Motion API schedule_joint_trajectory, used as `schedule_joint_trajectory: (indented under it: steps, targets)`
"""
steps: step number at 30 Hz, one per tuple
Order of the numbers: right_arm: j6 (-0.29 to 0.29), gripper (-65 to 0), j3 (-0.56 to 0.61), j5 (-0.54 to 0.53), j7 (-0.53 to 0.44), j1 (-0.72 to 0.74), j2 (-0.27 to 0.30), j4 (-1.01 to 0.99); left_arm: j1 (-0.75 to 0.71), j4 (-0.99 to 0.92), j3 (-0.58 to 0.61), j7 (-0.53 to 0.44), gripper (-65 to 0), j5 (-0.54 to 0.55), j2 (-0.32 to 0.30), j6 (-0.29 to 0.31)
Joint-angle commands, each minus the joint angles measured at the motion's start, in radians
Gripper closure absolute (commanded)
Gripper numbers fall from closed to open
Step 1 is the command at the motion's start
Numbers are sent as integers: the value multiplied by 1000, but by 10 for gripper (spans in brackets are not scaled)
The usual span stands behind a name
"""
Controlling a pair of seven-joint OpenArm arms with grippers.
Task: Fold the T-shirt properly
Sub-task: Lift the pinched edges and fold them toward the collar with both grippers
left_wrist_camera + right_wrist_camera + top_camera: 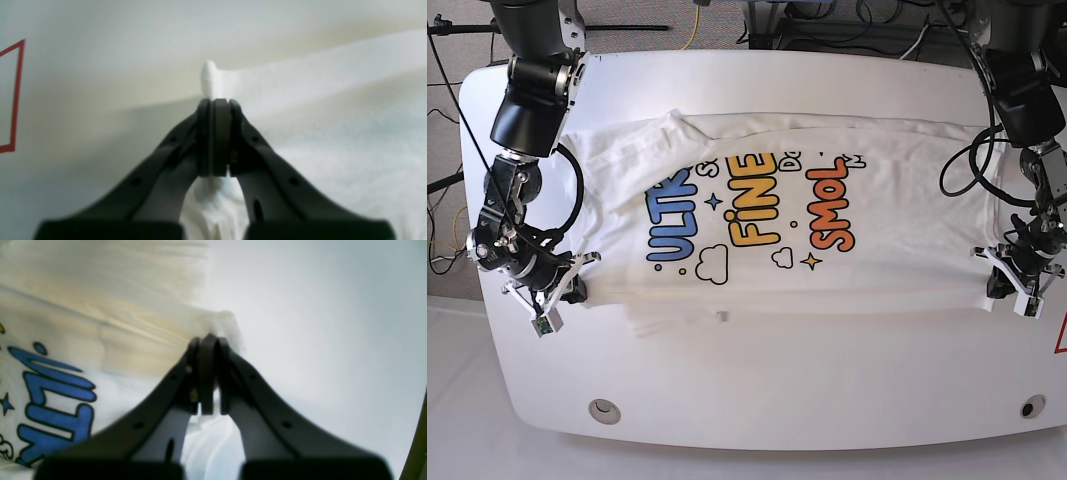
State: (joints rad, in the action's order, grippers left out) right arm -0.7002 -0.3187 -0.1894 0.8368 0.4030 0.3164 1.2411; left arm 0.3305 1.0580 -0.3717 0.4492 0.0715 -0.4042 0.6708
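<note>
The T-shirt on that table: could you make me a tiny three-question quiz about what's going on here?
1. True or false: the T-shirt lies print side up.
2. Which gripper pinches cloth: a) left gripper only b) right gripper only c) both?
3. What colour is the word FINE?

Key: 1 true. 2 c: both sets of jaws are shut on an edge of the shirt, one at each end. 3 yellow.
</note>
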Motion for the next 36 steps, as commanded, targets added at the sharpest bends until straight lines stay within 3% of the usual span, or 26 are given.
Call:
schedule_joint_trajectory:
  steps: [1, 15, 23, 29, 36]
  targets:
    - [2, -4, -9, -12, -7, 26, 17, 50, 26, 26, -5, -20, -1, 13, -26, -13]
    - [2, 0, -86, -4, 116, -175, 0, 363, -88, 158, -63, 53, -4, 76, -22, 10]
    - [2, 0, -106, -13, 125, -264, -4, 433, -191, 291, -88, 105, -7, 100, -6, 27]
    - [2, 0, -121, -32, 146, -334, -6, 470, -324, 495, -83, 133, -8, 119, 22, 27]
    - [2, -1, -112, -28, 158, -386, -9, 472, -414, 531, -102, 119, -9, 99, 36, 27]
